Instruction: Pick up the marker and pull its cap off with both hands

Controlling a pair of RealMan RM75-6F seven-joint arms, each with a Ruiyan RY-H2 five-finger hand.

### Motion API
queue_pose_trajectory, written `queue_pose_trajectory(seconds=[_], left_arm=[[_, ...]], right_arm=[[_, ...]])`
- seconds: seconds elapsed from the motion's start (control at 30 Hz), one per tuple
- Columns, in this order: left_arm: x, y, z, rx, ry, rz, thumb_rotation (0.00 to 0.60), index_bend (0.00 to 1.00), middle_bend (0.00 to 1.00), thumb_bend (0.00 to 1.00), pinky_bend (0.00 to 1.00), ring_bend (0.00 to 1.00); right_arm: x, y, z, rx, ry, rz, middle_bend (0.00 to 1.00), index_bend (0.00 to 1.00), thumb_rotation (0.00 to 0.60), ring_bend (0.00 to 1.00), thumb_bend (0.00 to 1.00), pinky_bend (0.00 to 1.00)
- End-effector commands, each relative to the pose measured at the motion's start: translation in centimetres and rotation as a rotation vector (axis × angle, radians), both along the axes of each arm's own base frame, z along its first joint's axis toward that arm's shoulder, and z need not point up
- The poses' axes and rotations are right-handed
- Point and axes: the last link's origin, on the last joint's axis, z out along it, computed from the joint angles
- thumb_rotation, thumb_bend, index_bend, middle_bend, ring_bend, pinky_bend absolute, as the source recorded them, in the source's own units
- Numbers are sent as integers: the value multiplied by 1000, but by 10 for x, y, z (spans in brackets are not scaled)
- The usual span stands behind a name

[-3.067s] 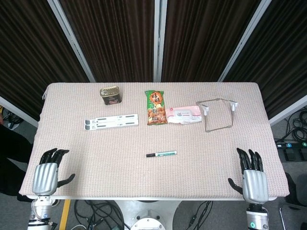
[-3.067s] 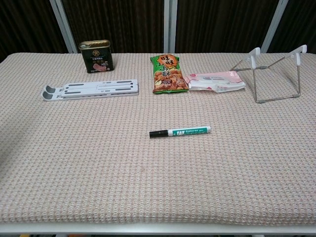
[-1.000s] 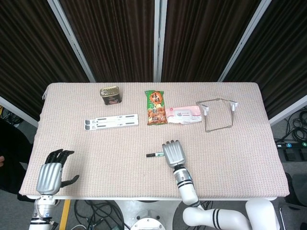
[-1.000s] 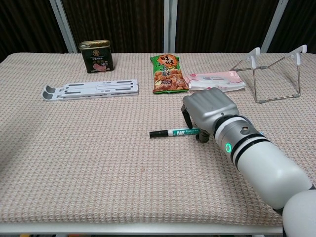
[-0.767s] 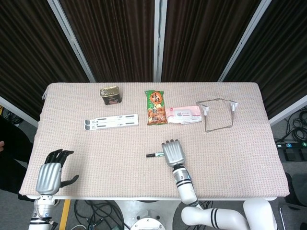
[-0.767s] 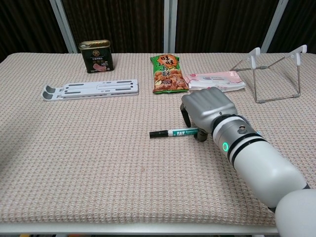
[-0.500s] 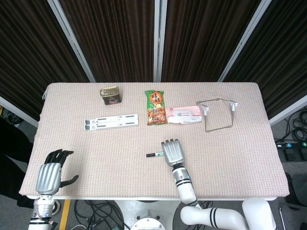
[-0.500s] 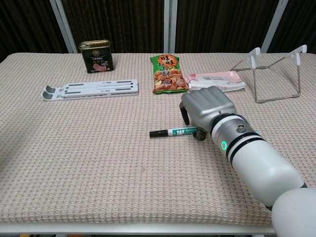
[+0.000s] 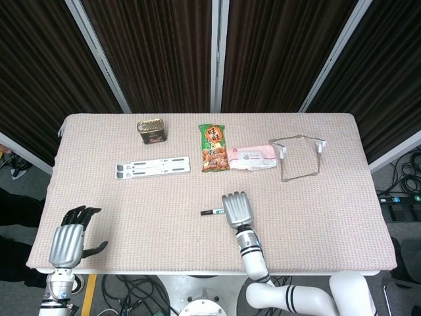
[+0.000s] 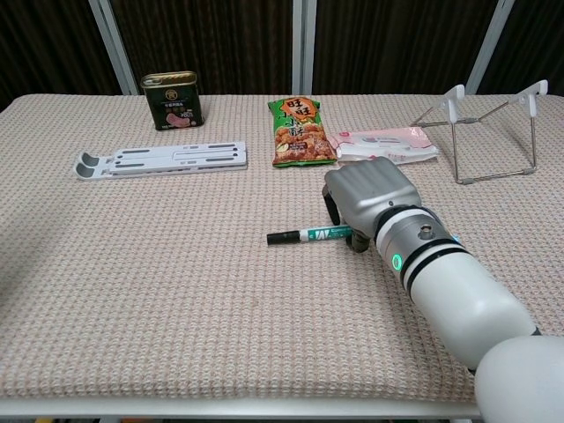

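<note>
Your right hand (image 10: 368, 201) is curling over the white end of the marker (image 10: 310, 235) near the middle of the bench (image 10: 176, 291), fingers folded down around the barrel. The pictures are not showing whether the marker is clear of the cloth or still lying on it. Its black cap (image 10: 282, 238) is pointing toward your left side and sticking out free of the fingers, still seated on the barrel. In the head view the same hand (image 9: 237, 210) is covering the white end of the marker (image 9: 212, 212), leaving the cap and part of the barrel in sight.

Your left hand (image 9: 68, 238) is hovering at the near left corner of the bench, fingers apart and holding nothing, well apart from the marker.

Along the far side you are looking at a dark tin (image 10: 173, 100), a white folding stand (image 10: 161, 159) lying flat, a green snack packet (image 10: 300, 130), a pink wipes pack (image 10: 388, 144) just beside it, and a wire rack (image 10: 491, 132).
</note>
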Motion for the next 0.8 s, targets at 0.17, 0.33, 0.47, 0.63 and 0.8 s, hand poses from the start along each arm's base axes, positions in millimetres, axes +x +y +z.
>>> queue_pose_trajectory(seconds=[0.17, 0.33, 0.47, 0.63, 0.8], left_arm=[[-1, 0, 0, -2, -3, 2, 600, 247, 247, 113, 160, 137], [-1, 3, 0, -3, -11, 4, 600, 246, 248, 113, 160, 137], [3, 11, 3, -5, -14, -9, 600, 246, 247, 113, 161, 137], [16, 28, 7, -2, -3, -50, 600, 247, 247, 113, 162, 137], [30, 56, 9, 0, 23, -62, 600, 247, 247, 114, 175, 137]], right_arm=[[-1, -1, 0, -4, -1, -5, 555, 549, 600, 481, 225, 544], [0, -1, 7, -29, -25, -1, 585, 591, 600, 502, 252, 561], [2, -3, 22, -76, -54, 8, 597, 602, 600, 510, 258, 573], [8, -10, 47, -145, -87, 13, 599, 605, 600, 510, 261, 582], [18, -21, 72, -235, -108, 11, 604, 611, 600, 515, 283, 582]])
